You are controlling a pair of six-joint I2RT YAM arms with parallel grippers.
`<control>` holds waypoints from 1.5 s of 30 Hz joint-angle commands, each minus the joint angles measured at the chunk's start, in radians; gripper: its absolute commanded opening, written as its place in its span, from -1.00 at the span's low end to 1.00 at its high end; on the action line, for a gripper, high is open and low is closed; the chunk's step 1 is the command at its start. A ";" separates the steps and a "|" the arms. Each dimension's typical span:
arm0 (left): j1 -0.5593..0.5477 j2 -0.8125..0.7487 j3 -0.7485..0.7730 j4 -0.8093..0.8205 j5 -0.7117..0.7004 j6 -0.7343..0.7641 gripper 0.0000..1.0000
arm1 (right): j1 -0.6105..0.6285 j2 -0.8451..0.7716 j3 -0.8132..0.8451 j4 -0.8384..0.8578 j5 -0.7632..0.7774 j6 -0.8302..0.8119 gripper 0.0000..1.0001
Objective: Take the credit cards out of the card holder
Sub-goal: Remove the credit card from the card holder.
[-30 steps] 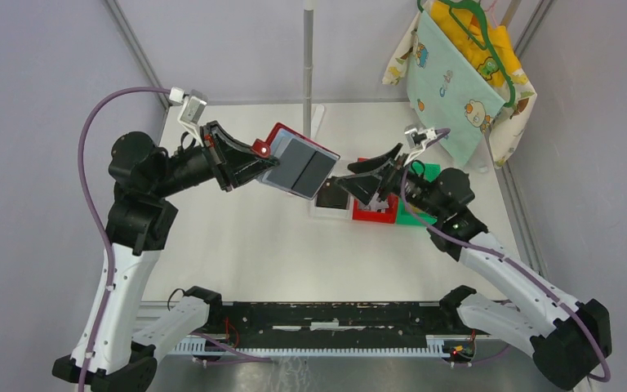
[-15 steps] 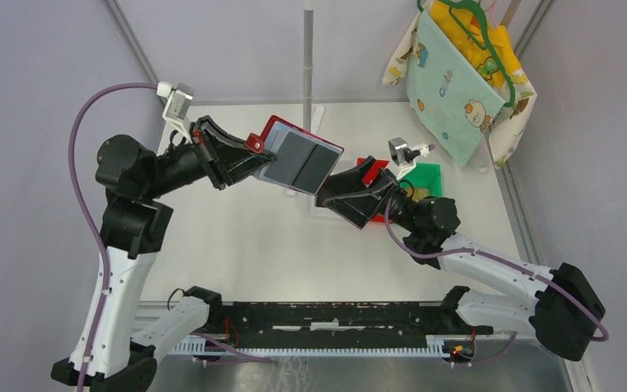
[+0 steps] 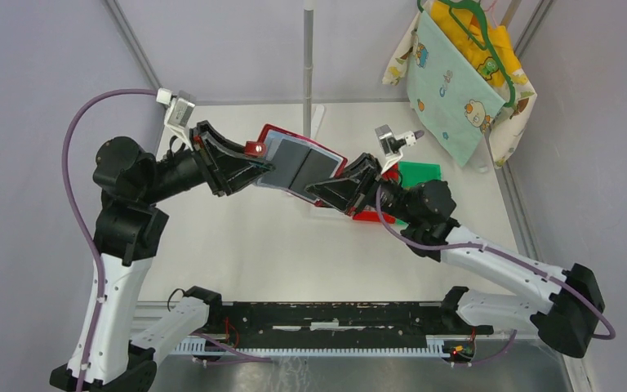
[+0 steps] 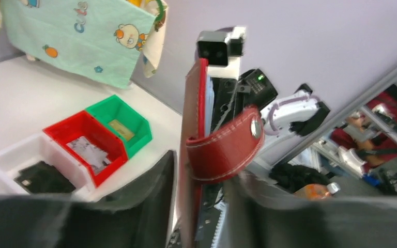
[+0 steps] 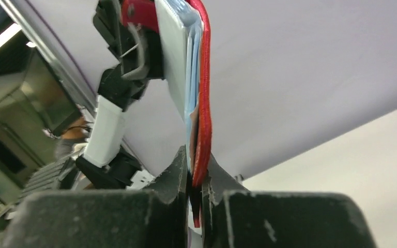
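Card holder [image 3: 302, 163] hangs open in the air above the counter [image 3: 237, 245], and here's the change: the right arm has swung in from the bins, forearm stretched up and left, and its hand [image 3: 320, 186], wide open a second ago, is now clamped on the holder's lower right edge. The left arm reaches across, its hand [image 3: 265, 167] opening around the opposite edge by the strap. Only the right side is pinned now. Whether the right fingers [image 5: 178, 170] caught the credit cards [image 5: 191, 103] or only red cover, can't tell.
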 commanded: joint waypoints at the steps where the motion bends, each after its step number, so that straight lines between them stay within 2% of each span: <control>1: -0.001 0.000 0.097 -0.275 -0.132 0.351 0.55 | -0.004 -0.087 0.194 -0.518 -0.020 -0.337 -0.86; 2: -0.001 -0.002 0.109 -0.315 -0.190 0.407 0.92 | -0.004 -0.077 0.263 -0.651 -0.024 -0.421 -0.87; 3: 0.000 -0.005 0.115 -0.340 -0.233 0.464 0.98 | -0.004 -0.063 0.328 -0.791 -0.028 -0.487 -0.90; 6: 0.000 -0.013 0.138 -0.371 -0.275 0.574 0.99 | -0.004 -0.009 0.469 -1.089 -0.039 -0.639 -0.97; 10: 0.000 0.000 0.212 -0.420 -0.145 0.668 0.99 | -0.004 0.064 0.575 -1.330 -0.068 -0.776 -1.00; 13: 0.000 0.009 0.245 -0.472 -0.059 0.767 0.99 | 0.001 0.101 0.606 -1.417 -0.080 -0.823 -1.00; 17: 0.000 0.061 0.295 -0.609 -0.026 0.908 0.99 | 0.031 0.133 0.625 -1.451 -0.106 -0.857 -1.00; 23: 0.000 0.042 0.142 -0.730 0.046 1.086 0.97 | 0.117 0.205 0.722 -1.535 -0.085 -0.922 -1.00; 30: 0.000 0.056 0.075 -0.887 0.117 1.208 0.88 | 0.213 0.336 0.901 -1.691 -0.037 -1.013 -1.00; 34: 0.000 0.062 0.079 -0.981 0.146 1.263 0.76 | 0.230 0.372 0.965 -1.703 -0.060 -1.024 -1.00; 40: 0.000 0.053 0.052 -1.033 0.181 1.288 0.42 | 0.245 0.406 1.048 -1.708 -0.088 -1.029 -0.99; 43: -0.001 0.062 0.040 -1.034 0.200 1.290 0.15 | 0.260 0.434 1.098 -1.725 -0.093 -1.031 -0.99; 45: -0.001 0.073 0.041 -1.036 0.208 1.286 -0.16 | 0.264 0.446 1.120 -1.729 -0.093 -1.030 -1.00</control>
